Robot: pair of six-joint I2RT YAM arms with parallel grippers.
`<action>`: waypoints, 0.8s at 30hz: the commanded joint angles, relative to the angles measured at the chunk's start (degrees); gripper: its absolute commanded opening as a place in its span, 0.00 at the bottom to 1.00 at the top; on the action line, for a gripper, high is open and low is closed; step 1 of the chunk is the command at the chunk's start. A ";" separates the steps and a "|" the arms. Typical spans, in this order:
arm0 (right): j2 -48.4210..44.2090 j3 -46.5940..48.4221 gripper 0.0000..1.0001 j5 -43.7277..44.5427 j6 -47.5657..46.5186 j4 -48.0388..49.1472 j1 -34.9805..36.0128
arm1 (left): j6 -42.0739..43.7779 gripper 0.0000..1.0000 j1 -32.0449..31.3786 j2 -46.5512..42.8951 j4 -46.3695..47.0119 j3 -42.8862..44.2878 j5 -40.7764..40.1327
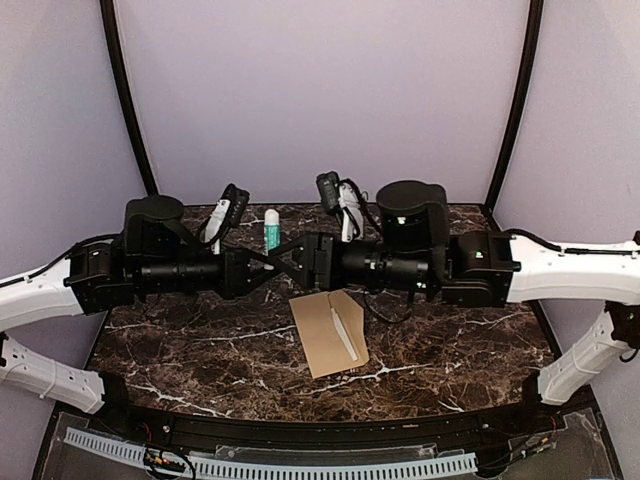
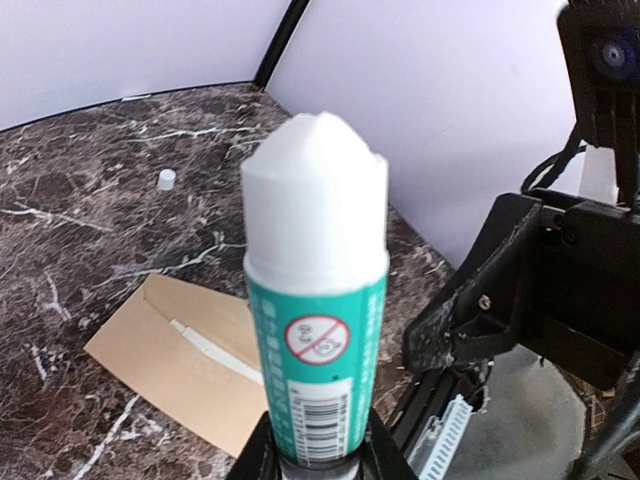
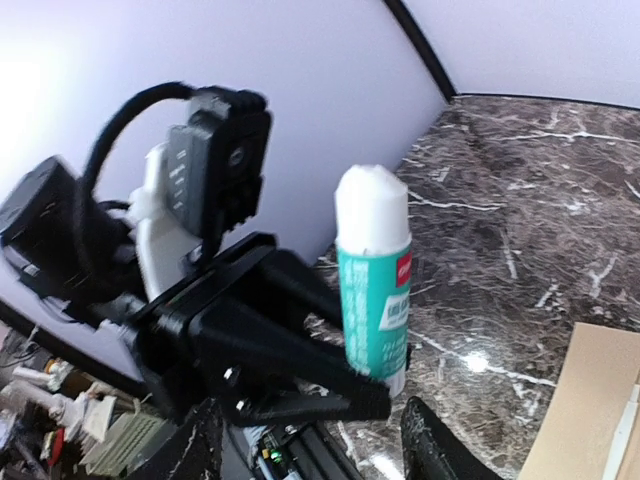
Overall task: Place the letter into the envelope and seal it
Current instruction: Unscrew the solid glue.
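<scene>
The brown envelope [image 1: 328, 333] lies flat on the marble table in front of both grippers, with a thin white strip [image 1: 343, 333] along it. It also shows in the left wrist view as the envelope [image 2: 170, 355] and at the lower right of the right wrist view as the envelope [image 3: 590, 410]. The letter is out of view. My left gripper [image 2: 318, 450] is shut on the base of an upright teal glue stick [image 2: 316, 300] with a white top. My right gripper [image 3: 310, 460] faces that glue stick [image 3: 373, 280] from close by, its jaws apart and holding nothing.
A small white cap [image 2: 167, 179] lies on the table [image 1: 200, 350] beyond the envelope. Both arms meet nose to nose above the table's middle [image 1: 285, 262]. Purple walls and black frame posts close in the back and sides.
</scene>
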 commanded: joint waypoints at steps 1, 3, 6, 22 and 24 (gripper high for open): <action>-7.57 -6.84 0.63 -12.33 -2.12 13.46 -0.79 | -3.06 0.00 0.87 -3.51 7.97 -1.31 10.93; -10.73 -10.16 0.68 -14.98 -2.85 15.99 -1.57 | -3.61 0.00 0.92 -3.88 11.95 -2.24 16.04; -15.37 -15.38 0.73 -19.12 -2.81 20.83 -3.48 | -4.55 0.00 0.95 -4.10 18.14 -3.93 25.52; -13.02 -18.26 0.58 -42.03 2.86 42.60 -7.19 | -10.21 0.00 -0.77 1.19 32.62 -1.76 46.46; -11.78 -16.93 0.57 -42.68 2.93 42.86 -7.17 | -10.15 0.00 -1.68 1.86 32.76 -1.32 46.69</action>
